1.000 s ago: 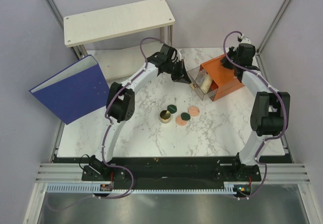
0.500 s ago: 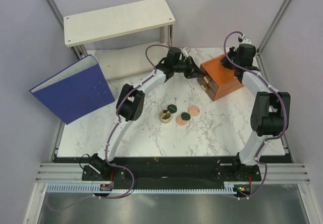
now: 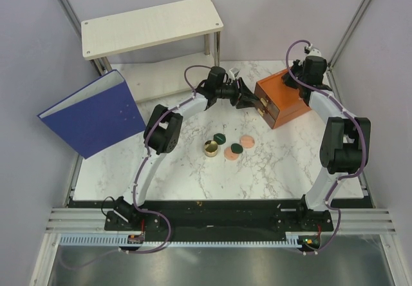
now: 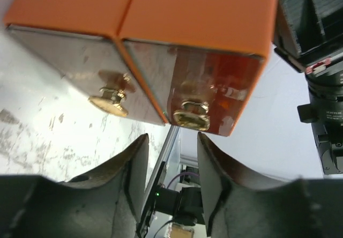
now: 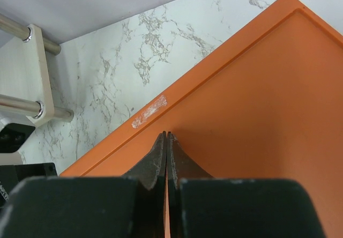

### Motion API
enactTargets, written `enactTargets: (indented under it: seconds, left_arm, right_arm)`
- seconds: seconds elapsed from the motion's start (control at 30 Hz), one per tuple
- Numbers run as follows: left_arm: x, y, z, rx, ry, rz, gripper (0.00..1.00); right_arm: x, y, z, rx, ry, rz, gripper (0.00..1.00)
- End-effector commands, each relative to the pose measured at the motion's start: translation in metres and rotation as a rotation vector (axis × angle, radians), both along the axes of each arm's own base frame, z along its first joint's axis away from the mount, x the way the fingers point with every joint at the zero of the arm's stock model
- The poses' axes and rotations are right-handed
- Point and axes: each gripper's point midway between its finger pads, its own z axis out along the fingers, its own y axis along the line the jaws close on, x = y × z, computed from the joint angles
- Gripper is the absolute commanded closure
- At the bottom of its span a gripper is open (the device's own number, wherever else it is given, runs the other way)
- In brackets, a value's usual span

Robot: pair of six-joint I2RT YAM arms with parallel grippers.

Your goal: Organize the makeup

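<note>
A white marbled worktop [image 3: 193, 176] carries an orange box [image 3: 278, 98] at its far right. Both of the box's mirror-fronted drawers are closed, each with a gold knob, one above the other. A strip of pale tape [image 5: 149, 111] sits near the edge of the box's lid. A big blue binder [image 3: 93, 115] sits tilted at the left edge. At the far side stands a white shelf [image 3: 152, 25] on metal legs.
</note>
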Motion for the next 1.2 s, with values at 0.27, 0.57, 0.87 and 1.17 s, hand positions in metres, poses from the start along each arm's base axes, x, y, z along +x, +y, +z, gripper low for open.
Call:
enactTargets:
  seconds: [0.27,0.57,0.87,1.17]
  left_arm:
    - [-0.015,0.007,-0.004,-0.011,0.106,-0.051,0.40]
    - [-0.008,0.005,-0.033,0.032,0.210,0.010,0.48]
    - [0.003,-0.002,-0.050,0.065,0.287,0.104,0.49]
    - [-0.001,-0.024,-0.055,0.074,0.300,0.109,0.46]
  right_arm:
    - [-0.114,0.006,-0.158,-0.009,0.629,0.022,1.00]
    - [-0.113,0.004,-0.159,-0.008,0.631,0.015,1.00]
    - [-0.112,0.003,-0.159,-0.006,0.631,0.014,1.00]
    - [-0.112,0.003,-0.160,-0.003,0.632,0.013,1.00]
